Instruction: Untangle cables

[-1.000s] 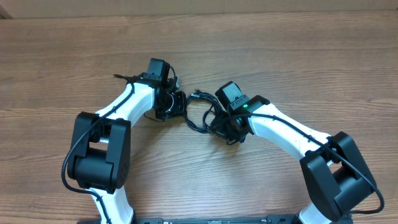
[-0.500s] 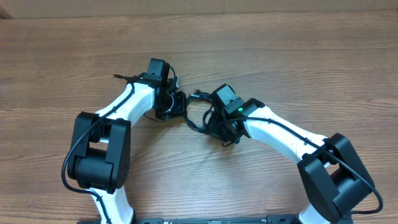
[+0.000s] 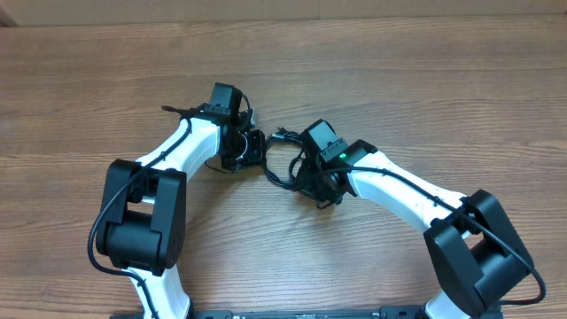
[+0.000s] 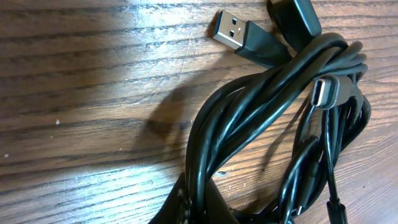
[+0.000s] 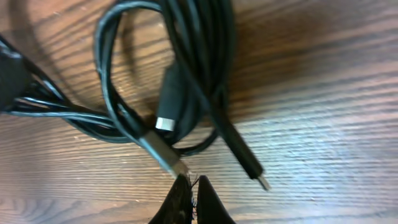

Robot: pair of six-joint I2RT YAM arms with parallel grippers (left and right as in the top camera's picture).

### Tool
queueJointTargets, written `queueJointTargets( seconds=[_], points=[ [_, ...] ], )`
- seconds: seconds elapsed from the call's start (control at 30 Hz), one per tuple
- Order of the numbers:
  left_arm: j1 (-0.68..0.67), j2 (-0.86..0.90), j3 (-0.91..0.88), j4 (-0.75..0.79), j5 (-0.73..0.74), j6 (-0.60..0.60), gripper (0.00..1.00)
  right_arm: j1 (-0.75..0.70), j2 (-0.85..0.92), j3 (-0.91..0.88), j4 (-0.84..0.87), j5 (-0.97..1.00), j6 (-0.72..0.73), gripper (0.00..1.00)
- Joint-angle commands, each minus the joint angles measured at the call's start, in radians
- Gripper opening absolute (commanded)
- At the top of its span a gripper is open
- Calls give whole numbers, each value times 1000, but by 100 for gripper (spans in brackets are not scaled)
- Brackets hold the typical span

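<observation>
Running from left tool (image 4: 186, 208), clamped on them, cables (image 4: 261, 99) lie just beside right tool (image 5: 189, 196), pinched together.

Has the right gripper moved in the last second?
Yes. The right gripper slid slightly toward the left gripper, which stayed put on the cables.

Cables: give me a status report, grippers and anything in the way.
Left gripper shut on cables. Right gripper shut beside a plug, grip unclear. Strands looped, tangled, between both grippers. No obstruction seen.
</observation>
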Motion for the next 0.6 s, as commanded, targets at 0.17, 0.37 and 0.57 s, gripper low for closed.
queueJointTargets(
  seconds=[0.17,0.37,0.57],
  points=[
    [-6,10,2,-2,-37,6,4,11,-12,-6,-5,14,3,4],
    [-6,10,2,-2,-34,6,4,11,-8,-6,10,19,3,4],
    [-6,10,2,-2,-34,6,4,11,4,-7,52,23,3,4]
  ],
)
